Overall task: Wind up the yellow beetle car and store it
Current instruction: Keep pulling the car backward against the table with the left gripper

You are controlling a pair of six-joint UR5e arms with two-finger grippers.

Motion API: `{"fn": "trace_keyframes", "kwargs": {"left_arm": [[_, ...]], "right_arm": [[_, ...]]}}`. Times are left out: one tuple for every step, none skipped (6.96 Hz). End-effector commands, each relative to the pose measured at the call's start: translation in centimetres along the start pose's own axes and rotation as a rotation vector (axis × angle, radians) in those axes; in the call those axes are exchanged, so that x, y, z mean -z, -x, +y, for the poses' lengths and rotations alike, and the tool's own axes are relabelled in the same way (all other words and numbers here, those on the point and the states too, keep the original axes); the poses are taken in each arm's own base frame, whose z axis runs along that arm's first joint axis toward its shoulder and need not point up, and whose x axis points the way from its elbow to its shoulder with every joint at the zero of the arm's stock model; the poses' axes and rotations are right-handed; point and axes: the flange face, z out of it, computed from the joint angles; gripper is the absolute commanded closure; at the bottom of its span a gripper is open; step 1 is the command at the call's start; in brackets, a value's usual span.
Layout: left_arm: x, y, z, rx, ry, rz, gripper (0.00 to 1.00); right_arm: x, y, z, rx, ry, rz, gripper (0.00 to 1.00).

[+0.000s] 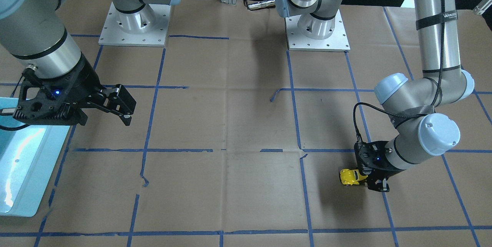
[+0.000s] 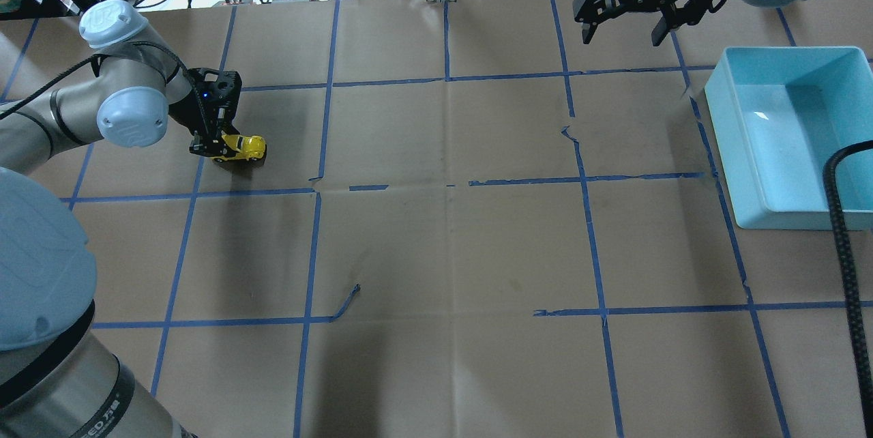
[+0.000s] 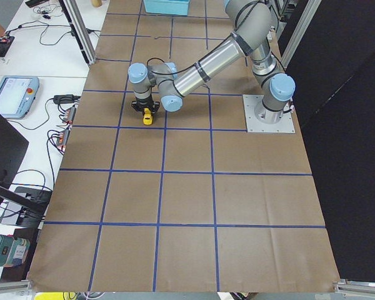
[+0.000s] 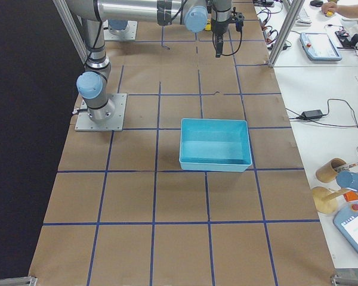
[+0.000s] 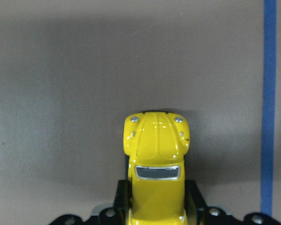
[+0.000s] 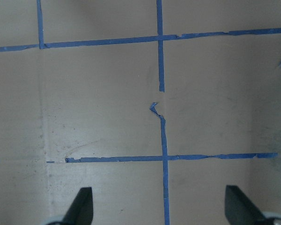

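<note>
The yellow beetle car (image 2: 247, 146) is at the table surface on my left side, with its rounded nose pointing away from the wrist camera. My left gripper (image 2: 217, 149) is shut on the car's rear half. In the left wrist view the car (image 5: 156, 150) sits between the two black fingers (image 5: 195, 200) at the bottom edge. The car also shows in the front-facing view (image 1: 350, 176), next to the left gripper (image 1: 376, 186). My right gripper (image 2: 623, 34) hangs open and empty above the far right of the table, and its fingertips (image 6: 83, 206) stand wide apart.
A light-blue bin (image 2: 721, 151) stands empty at the right side of the table, and also shows in the front-facing view (image 1: 23, 170). The table is covered in brown paper with a blue tape grid. Both arm bases (image 1: 317, 35) are bolted along the robot's edge.
</note>
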Motion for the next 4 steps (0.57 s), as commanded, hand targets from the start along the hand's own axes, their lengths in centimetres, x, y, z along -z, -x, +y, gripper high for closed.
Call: {"fn": "trace_keyframes", "kwargs": {"left_arm": [[-0.1, 0.0, 0.1, 0.0, 0.0, 0.001, 1.0], [-0.1, 0.0, 0.2, 0.001, -0.001, 0.0, 1.0], [0.0, -0.2, 1.5, 0.023, -0.005, -0.001, 1.0], [0.0, -0.3, 2.1, 0.032, -0.006, 0.002, 1.0]], "right_arm": [[0.0, 0.1, 0.0, 0.001, 0.0, -0.001, 0.0], [-0.1, 0.1, 0.0, 0.001, 0.002, -0.001, 0.0], [-0.3, 0.1, 0.0, 0.0, 0.005, -0.001, 0.0], [-0.4, 0.1, 0.1, 0.001, 0.01, 0.0, 0.0]]}}
